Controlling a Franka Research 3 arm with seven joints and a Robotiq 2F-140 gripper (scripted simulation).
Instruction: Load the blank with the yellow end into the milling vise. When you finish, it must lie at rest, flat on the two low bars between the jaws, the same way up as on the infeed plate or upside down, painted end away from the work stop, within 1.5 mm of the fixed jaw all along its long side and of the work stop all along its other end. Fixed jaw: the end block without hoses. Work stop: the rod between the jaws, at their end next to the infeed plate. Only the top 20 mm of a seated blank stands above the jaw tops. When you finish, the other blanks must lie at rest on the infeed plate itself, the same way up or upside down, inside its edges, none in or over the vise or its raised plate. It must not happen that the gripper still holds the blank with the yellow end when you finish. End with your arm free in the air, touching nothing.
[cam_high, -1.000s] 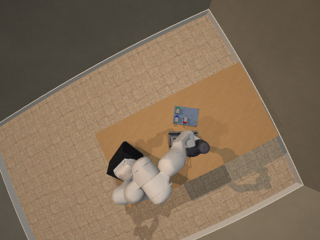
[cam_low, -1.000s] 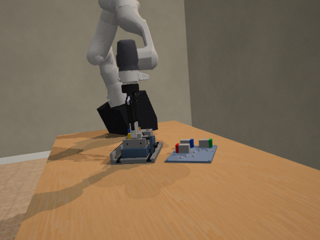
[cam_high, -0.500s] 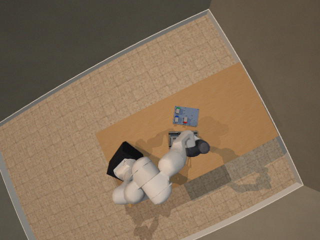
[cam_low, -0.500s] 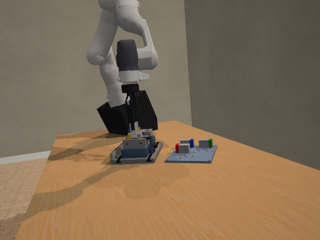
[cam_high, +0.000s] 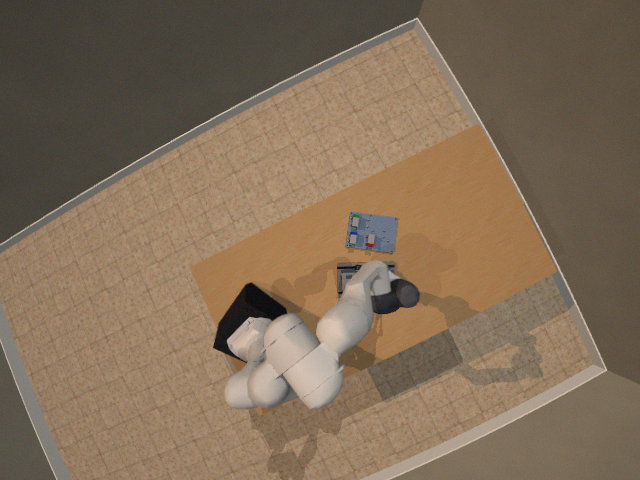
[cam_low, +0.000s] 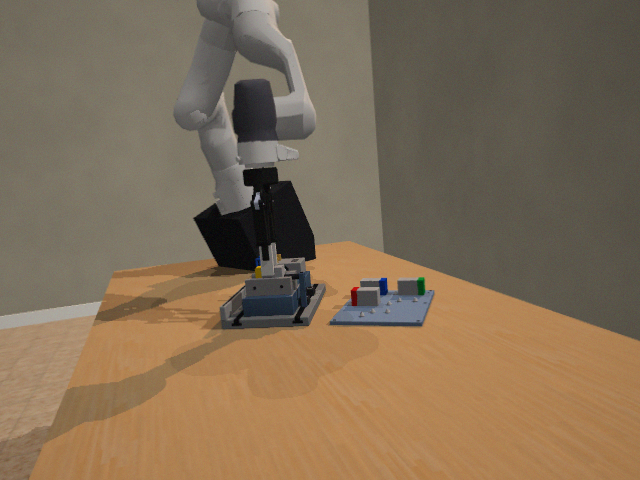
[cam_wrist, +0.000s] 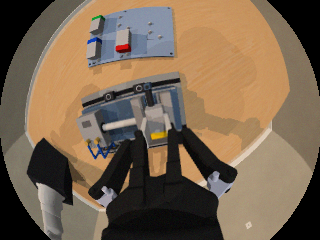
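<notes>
The grey blank with the yellow end (cam_wrist: 156, 124) is between the jaws of the vise (cam_wrist: 134, 115), its yellow end (cam_wrist: 159, 135) pointing away from the infeed plate (cam_wrist: 132, 35). My gripper (cam_wrist: 156, 121) is shut on this blank from above. In the exterior view the gripper (cam_low: 267, 256) reaches straight down into the vise (cam_low: 273, 299), and the yellow end (cam_low: 257, 271) shows at the left. The jaw block with blue hoses (cam_wrist: 94, 130) is on the left in the wrist view. How close the blank sits to the fixed jaw and the work stop I cannot tell.
Three other blanks lie on the infeed plate (cam_low: 383, 307): red-ended (cam_low: 366, 296), blue-ended (cam_low: 374, 284) and green-ended (cam_low: 411, 285). The black robot base (cam_low: 255, 227) stands behind the vise. The arm hides most of the vise in the top view (cam_high: 366, 279).
</notes>
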